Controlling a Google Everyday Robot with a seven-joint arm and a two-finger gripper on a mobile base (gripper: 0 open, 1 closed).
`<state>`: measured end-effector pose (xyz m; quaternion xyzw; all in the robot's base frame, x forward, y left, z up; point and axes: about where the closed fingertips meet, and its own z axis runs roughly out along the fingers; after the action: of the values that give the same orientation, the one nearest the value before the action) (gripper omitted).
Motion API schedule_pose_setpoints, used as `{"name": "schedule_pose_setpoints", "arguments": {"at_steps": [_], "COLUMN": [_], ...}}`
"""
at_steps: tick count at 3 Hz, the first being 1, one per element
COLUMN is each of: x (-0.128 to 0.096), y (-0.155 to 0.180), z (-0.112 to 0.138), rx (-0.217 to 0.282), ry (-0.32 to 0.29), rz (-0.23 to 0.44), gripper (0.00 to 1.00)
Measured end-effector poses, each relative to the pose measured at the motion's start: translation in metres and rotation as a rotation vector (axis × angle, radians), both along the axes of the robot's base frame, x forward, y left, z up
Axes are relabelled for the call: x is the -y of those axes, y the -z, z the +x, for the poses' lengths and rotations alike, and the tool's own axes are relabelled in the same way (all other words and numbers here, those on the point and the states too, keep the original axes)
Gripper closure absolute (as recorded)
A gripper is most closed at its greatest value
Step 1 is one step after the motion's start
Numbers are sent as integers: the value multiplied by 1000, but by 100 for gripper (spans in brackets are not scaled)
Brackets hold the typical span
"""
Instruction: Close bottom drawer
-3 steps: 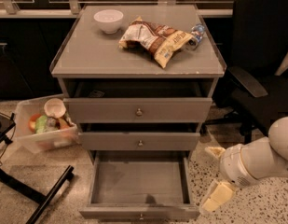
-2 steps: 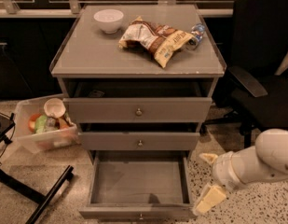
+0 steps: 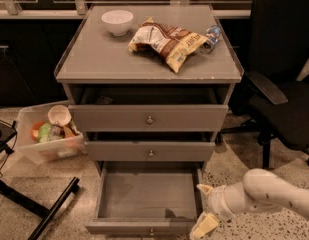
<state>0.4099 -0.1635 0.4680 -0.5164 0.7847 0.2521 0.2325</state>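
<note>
The bottom drawer (image 3: pixel 144 196) of the grey cabinet (image 3: pixel 74 69) is pulled far out and is empty. Its front panel with a small round knob (image 3: pixel 152 231) sits at the lower frame edge. My gripper (image 3: pixel 203 207) is at the drawer's right front corner, on a white arm (image 3: pixel 266 194) that comes in from the lower right. Its two cream fingers (image 3: pixel 205 225) are spread apart and hold nothing. The lower finger is next to the right end of the drawer front. The middle drawer (image 3: pixel 150 150) and top drawer (image 3: pixel 148 117) stand slightly out.
A white bowl (image 3: pixel 117 21), a snack bag (image 3: pixel 166 41) and a small bottle (image 3: pixel 211 35) lie on the cabinet top. A clear bin (image 3: pixel 46 134) with items stands on the floor at left. A black office chair (image 3: pixel 279 84) is at right, and a black stand leg (image 3: pixel 39 209) at lower left.
My arm and gripper have moved down and a little left, closing in on the bottom drawer's right front corner. The drawer has not visibly moved.
</note>
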Motion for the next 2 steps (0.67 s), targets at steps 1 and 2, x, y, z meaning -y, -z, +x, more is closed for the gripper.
{"name": "schedule_pose_setpoints", "arguments": {"at_steps": [1, 2], "x": [-13, -13], "y": [35, 35], "z": [-15, -15], "rx": [-59, -59], "ry": [6, 6], "rz": [45, 45], "gripper": [0, 0]}}
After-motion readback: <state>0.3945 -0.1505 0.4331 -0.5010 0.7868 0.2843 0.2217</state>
